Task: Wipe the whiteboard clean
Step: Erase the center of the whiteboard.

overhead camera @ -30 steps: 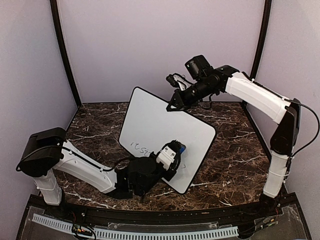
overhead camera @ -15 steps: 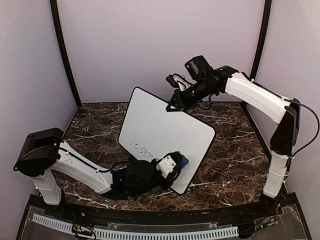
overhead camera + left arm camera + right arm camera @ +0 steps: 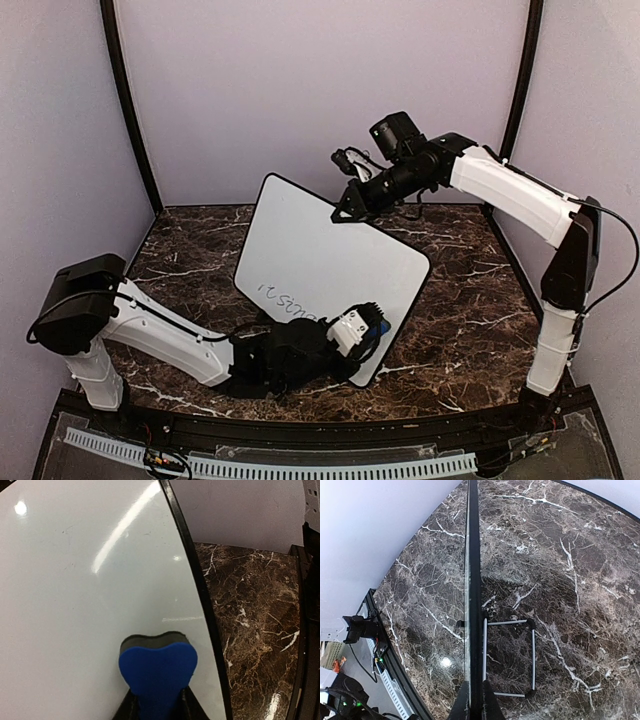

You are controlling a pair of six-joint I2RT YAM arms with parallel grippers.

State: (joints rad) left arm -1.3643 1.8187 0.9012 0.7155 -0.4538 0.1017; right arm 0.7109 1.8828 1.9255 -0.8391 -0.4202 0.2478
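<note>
The whiteboard (image 3: 330, 250) stands tilted on the marble table, with dark handwriting (image 3: 283, 297) near its lower left. My left gripper (image 3: 366, 326) is shut on a blue eraser (image 3: 157, 670). The eraser's dark felt face presses against the whiteboard (image 3: 75, 595) close to its black right edge. My right gripper (image 3: 346, 211) is shut on the board's top edge. In the right wrist view the whiteboard (image 3: 473, 580) shows edge-on between the shut fingers of my right gripper (image 3: 475, 700).
A wire stand (image 3: 510, 657) props the board from behind on the marble table (image 3: 470, 290). Pale walls close in the back and sides. A black rail (image 3: 300, 440) runs along the near edge.
My left gripper has slid the eraser down and to the right across the board, towards its lower right corner. The right arm has kept its hold on the top edge.
</note>
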